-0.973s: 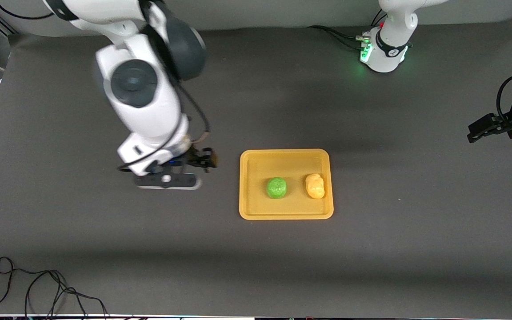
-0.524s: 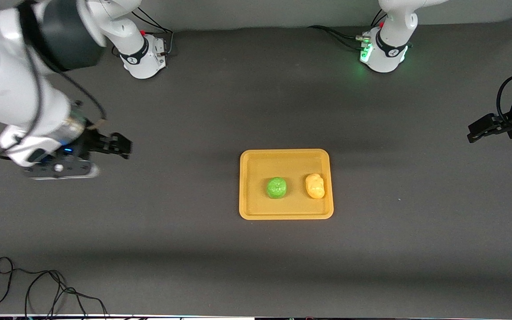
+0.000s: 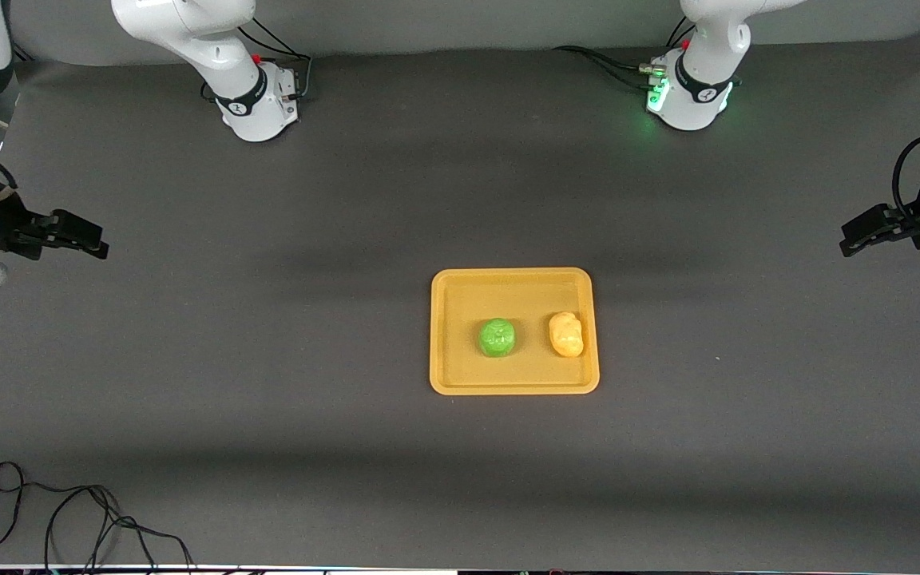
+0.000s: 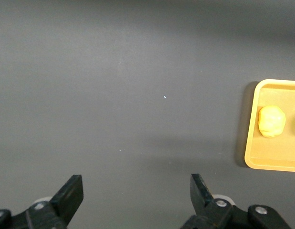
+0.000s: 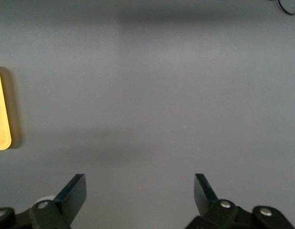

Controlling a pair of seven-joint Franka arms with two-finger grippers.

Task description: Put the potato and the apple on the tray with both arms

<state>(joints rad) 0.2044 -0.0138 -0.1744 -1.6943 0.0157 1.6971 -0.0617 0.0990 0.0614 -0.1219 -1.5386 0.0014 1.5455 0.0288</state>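
Right gripper (image 3: pixel 81 242) hangs with fingers apart, empty, over bare table well off the tray (image 3: pixel 514 385) toward the right arm's end; left gripper (image 3: pixel 859 233) likewise parted and empty at the left arm's end. Apple (image 3: pixel 497 337) and potato (image 3: pixel 566 334) both lie on the tray, side by side, so placing looks done; next likely just parking. Left wrist view catches the potato (image 4: pixel 271 121); right wrist view gets only a tray edge (image 5: pixel 0 114)
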